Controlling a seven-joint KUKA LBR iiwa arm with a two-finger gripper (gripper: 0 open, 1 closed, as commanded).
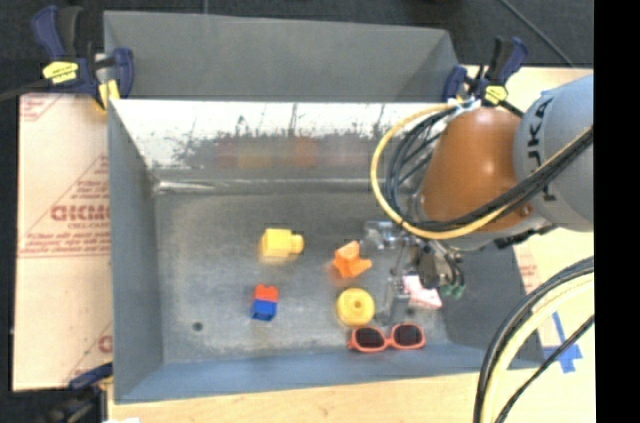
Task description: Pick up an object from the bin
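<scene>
My gripper (402, 263) hangs low at the bin's right side, under the arm's orange cover. Just left of it lies a small orange piece (349, 260). A yellow round thing with a hole (355, 307) sits below and left of the gripper. A pair of red toy sunglasses (386, 339) lies by the front wall, below the gripper. I see nothing held in the gripper.
A yellow block (281, 244) lies near the bin's middle, and a small blue and red block (263, 303) sits in front of it. The arm with its cables covers the bin's right wall. The far left strip of the floor is bare.
</scene>
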